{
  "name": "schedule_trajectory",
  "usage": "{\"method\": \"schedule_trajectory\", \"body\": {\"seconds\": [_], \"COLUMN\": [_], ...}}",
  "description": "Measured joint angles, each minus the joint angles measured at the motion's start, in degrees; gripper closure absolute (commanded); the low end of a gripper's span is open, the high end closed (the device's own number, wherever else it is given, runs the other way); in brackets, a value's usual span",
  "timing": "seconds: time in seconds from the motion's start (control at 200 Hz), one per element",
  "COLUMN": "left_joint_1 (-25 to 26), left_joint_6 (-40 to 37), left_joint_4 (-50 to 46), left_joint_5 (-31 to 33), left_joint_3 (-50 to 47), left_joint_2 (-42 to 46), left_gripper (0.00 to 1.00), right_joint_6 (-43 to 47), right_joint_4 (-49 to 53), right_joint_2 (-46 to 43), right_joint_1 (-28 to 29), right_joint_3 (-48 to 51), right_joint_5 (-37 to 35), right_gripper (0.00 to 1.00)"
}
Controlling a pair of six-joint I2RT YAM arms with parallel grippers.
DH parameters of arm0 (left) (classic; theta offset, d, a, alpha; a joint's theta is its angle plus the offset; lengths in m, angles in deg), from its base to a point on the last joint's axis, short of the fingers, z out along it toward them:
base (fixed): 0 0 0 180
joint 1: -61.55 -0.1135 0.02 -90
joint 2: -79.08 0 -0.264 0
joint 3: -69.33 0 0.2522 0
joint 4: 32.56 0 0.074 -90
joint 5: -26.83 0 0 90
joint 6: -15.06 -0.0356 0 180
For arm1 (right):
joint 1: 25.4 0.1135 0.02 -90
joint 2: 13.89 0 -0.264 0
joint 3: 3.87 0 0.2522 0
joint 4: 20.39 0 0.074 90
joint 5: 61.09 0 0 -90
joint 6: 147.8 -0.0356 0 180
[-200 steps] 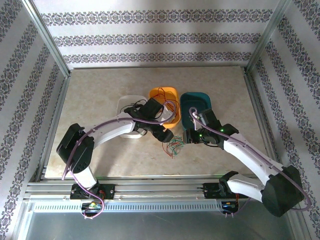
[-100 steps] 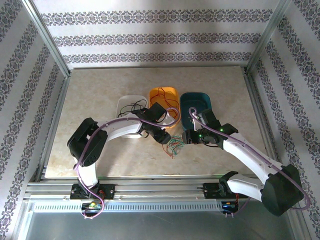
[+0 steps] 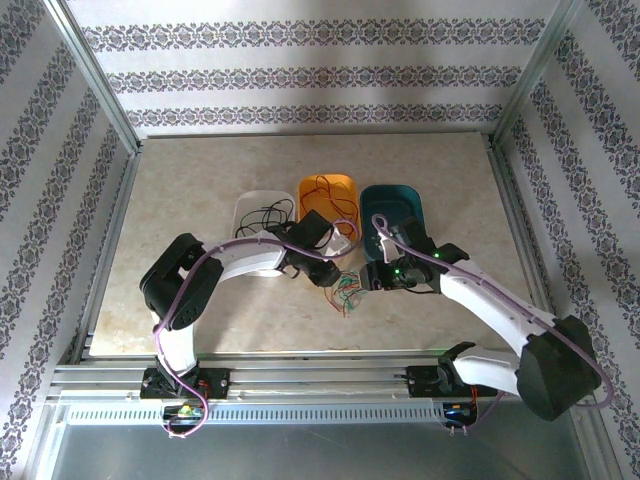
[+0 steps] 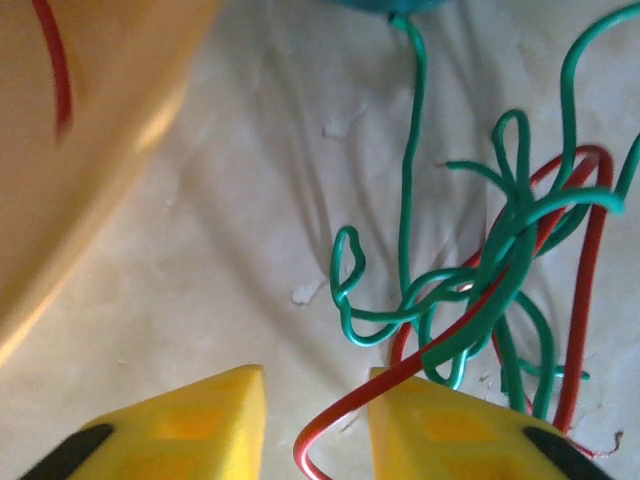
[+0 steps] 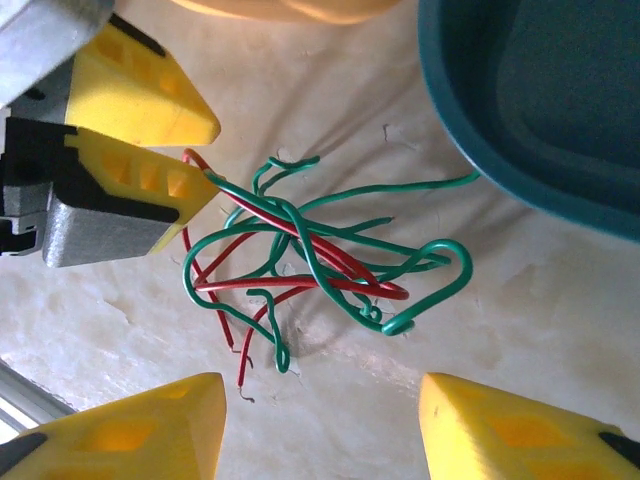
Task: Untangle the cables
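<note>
The cables (image 3: 345,290) lie as a small tangle of green and red wires on the table in front of the tubs. My left gripper (image 3: 328,272) is at the tangle's left edge. In the left wrist view the bundle (image 4: 480,290) sits just ahead, and a red wire loops through the narrow gap between the jaws of the gripper (image 4: 315,430), which are still apart. My right gripper (image 3: 371,278) stands open on the right of the bundle. In its wrist view the cables (image 5: 310,250) lie beyond its wide-spread tips (image 5: 325,430), and the left gripper (image 5: 212,155) shows at the upper left.
Three tubs stand in a row behind the bundle: a white tub (image 3: 262,215) holding black wires, an orange tub (image 3: 328,195) holding red wires, and a teal tub (image 3: 392,210). The teal tub's wall (image 5: 540,100) is close to my right gripper. Metal frame posts border the table.
My left arm has come down at the bundle's left edge, and its jaws have narrowed around a red wire. The right arm has hardly moved.
</note>
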Motion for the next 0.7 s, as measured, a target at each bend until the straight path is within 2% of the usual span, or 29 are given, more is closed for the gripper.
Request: {"method": "schedule_trajectory", "body": {"seconds": [0.25,0.485,0.6,0.7], "left_joint_1": [0.0,0.0,0.0,0.0], "left_joint_6": [1.0,1.3,1.3,1.3], "left_joint_4": [3.1,3.7,3.7,3.6], "left_joint_5": [-2.2,-3.3,-3.9,-4.2], "left_joint_3": [-3.2,-5.0,-5.0,-5.0], "left_joint_2": [0.0,2.8,4.8,5.9], "left_gripper": [1.00,1.00,1.00,1.00], "right_joint_6": [0.9,1.3,1.6,1.3], "right_joint_4": [0.7,0.5,-0.2,-1.0], "right_joint_2": [8.6,11.6,13.0,13.9], "right_joint_1": [0.3,-0.5,-1.3,-2.2], "right_joint_3": [-3.0,-4.6,-5.3,-5.4], "right_joint_5": [0.0,-1.4,-2.2,-3.4], "right_gripper": [0.48,0.51,0.64,0.85]}}
